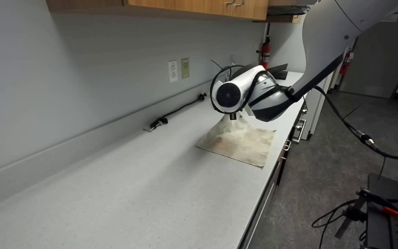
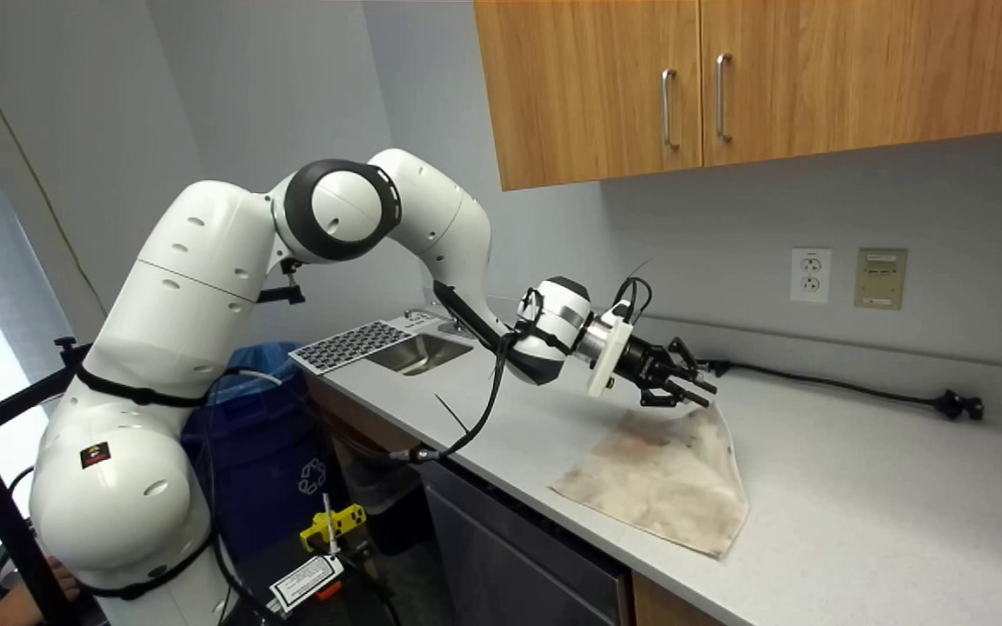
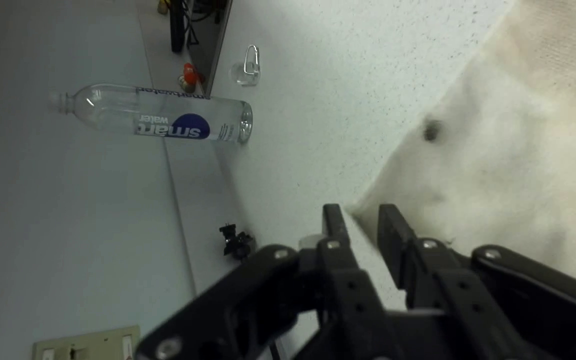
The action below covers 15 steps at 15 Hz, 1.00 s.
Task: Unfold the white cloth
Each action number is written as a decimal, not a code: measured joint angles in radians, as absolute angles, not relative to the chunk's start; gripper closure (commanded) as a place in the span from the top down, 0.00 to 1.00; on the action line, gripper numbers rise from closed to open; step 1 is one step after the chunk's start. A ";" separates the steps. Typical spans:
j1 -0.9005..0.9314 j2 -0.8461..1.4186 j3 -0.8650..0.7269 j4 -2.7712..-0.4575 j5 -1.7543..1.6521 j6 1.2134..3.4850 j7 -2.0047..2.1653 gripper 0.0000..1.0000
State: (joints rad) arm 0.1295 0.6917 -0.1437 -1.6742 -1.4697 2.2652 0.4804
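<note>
Pale counter (cloth atop), grey wall alongside.

Free run: counter stretches wide beside the cloth. Obstacles: cord lies along the backsplash; bottle stands upright near the wall; cabinets jut out overhead.

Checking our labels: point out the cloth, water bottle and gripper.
Cloth (image 2: 662,485): in an exterior view, middle of its stained upper face.
Water bottle (image 3: 162,114): in the wrist view, middle of its clear body.
Gripper (image 3: 361,216): in the wrist view, midway between its parted fingertips.
</note>
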 measured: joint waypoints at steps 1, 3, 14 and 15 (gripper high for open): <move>0.129 0.696 -0.139 -1.669 -1.471 2.251 0.484 0.65; 0.128 0.700 -0.134 -1.663 -1.472 2.233 0.488 0.80; 0.033 0.727 -0.035 -1.648 -1.377 2.334 0.508 1.00; 0.014 0.731 -0.022 -1.648 -1.344 2.376 0.498 1.00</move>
State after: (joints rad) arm 0.0145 0.7305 -0.0223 -1.6481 -1.3441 2.3759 0.4979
